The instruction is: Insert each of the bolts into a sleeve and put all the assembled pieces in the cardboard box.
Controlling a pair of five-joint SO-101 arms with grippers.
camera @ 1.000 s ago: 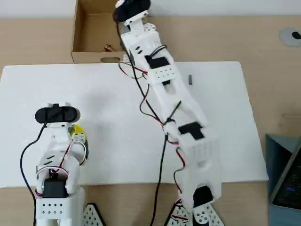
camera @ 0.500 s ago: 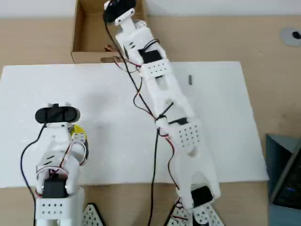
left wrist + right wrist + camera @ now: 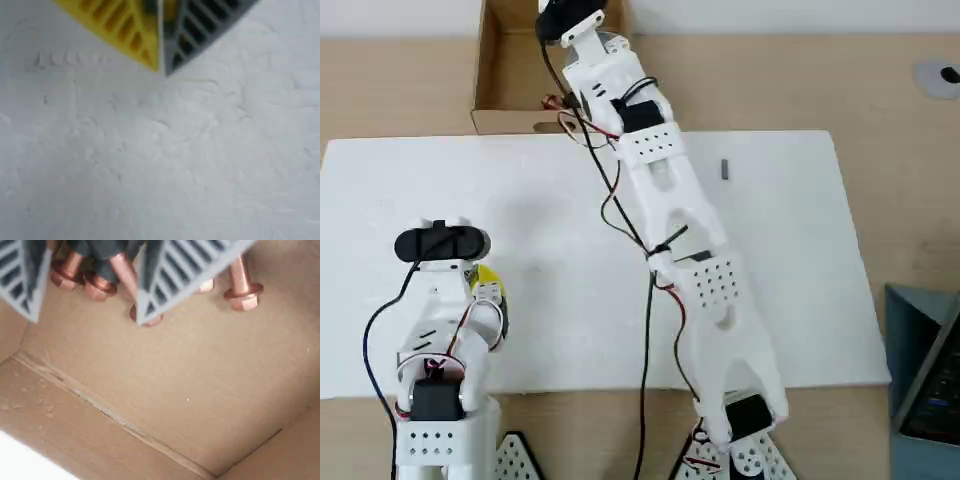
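Note:
My right gripper (image 3: 85,319) hangs inside the cardboard box (image 3: 500,60), its grey fingers (image 3: 175,270) standing open. Between and below them lie copper bolts (image 3: 122,270) pushed into dark sleeves (image 3: 102,250), heads resting on the box floor. Another bolt (image 3: 243,287) lies to one side. From above, the right arm (image 3: 650,170) stretches across the white mat to the box, where one copper bolt (image 3: 552,101) shows. A small grey piece (image 3: 725,169) lies on the mat. My left gripper (image 3: 161,65) is shut and empty, just above the mat at the near left (image 3: 485,285).
The white mat (image 3: 540,250) covers most of the table. The box stands at its far edge, its walls close around my right gripper. A grey round fitting (image 3: 938,76) sits at the far right and a laptop (image 3: 925,380) at the right edge.
The right arm has swung left and farther out, bringing its wrist over the box. The left arm has stayed put.

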